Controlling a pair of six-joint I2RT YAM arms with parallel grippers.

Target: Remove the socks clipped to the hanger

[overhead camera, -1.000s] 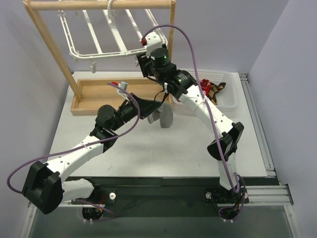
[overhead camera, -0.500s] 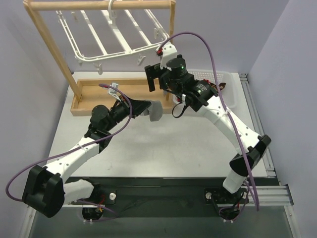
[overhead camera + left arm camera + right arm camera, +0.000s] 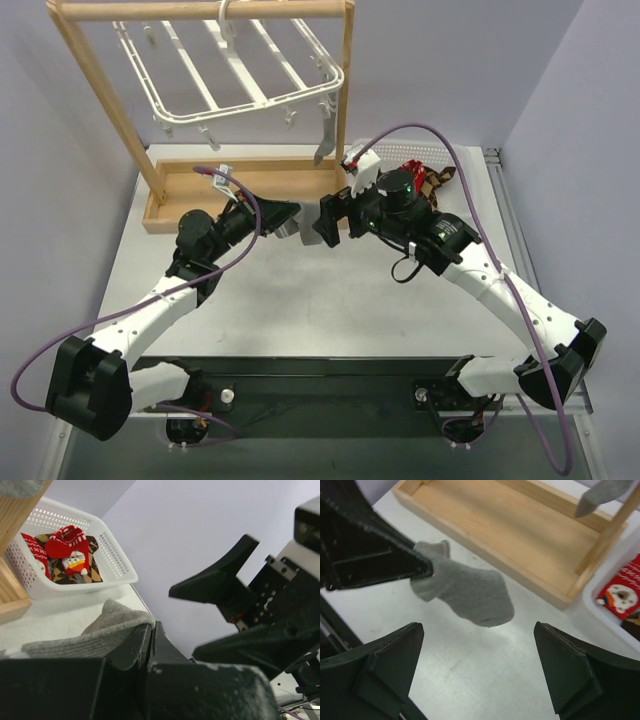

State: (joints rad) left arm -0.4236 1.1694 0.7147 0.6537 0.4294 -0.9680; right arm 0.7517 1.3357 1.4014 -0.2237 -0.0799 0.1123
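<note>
The white hanger [image 3: 240, 92] hangs from the wooden rack's top bar, and one grey sock [image 3: 324, 141] is still clipped at its right corner. My left gripper [image 3: 293, 221] is shut on another grey sock [image 3: 470, 592], which dangles above the table. My right gripper [image 3: 480, 665] is open wide and points at that sock from the right without touching it. In the left wrist view the held grey sock [image 3: 95, 635] is folded over my left gripper [image 3: 151, 635]. Red socks [image 3: 70, 552] and argyle socks [image 3: 62, 573] lie in the white basket [image 3: 117, 565].
The wooden rack's tray base [image 3: 240, 190] sits behind both grippers, and its right post [image 3: 347, 110] stands just beyond them. The white basket [image 3: 462, 205] is at the back right, behind the right arm.
My right arm has moved down a little from the hanger's right corner to the left gripper's height, facing the held sock, and its jaws have opened wide. The left gripper keeps its grip on the grey sock.
</note>
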